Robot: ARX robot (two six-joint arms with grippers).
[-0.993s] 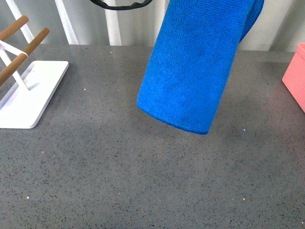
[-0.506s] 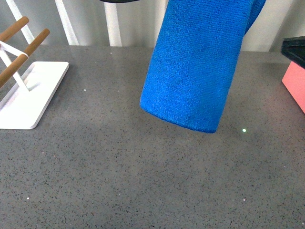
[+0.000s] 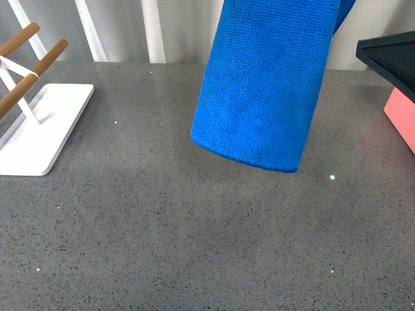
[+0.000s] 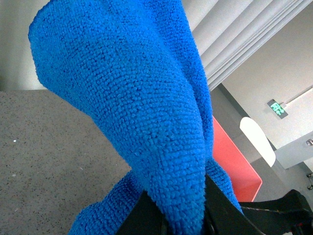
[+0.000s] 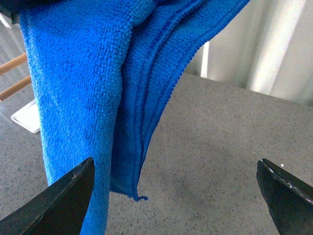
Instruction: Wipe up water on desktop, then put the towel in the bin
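One towel (image 3: 266,84) hangs top centre, pinched in my left gripper (image 4: 176,218); right gripper (image 5: 176,196) gapes empty; one bin (image 3: 400,118) far right.

Bright blue with a fine looped weave on the towel (image 3: 259,84), upper centre of the front view; dark grey, finely speckled black with a few white glints, on the desktop (image 3: 162,246). Salmon pink on the bin (image 3: 403,120) at the right edge, plain white on the rack base (image 3: 48,126), light brown on its wooden bars (image 3: 42,59) at upper left. Pale white-and-grey vertical stripes along the top, perhaps on a curtain (image 3: 117,29).
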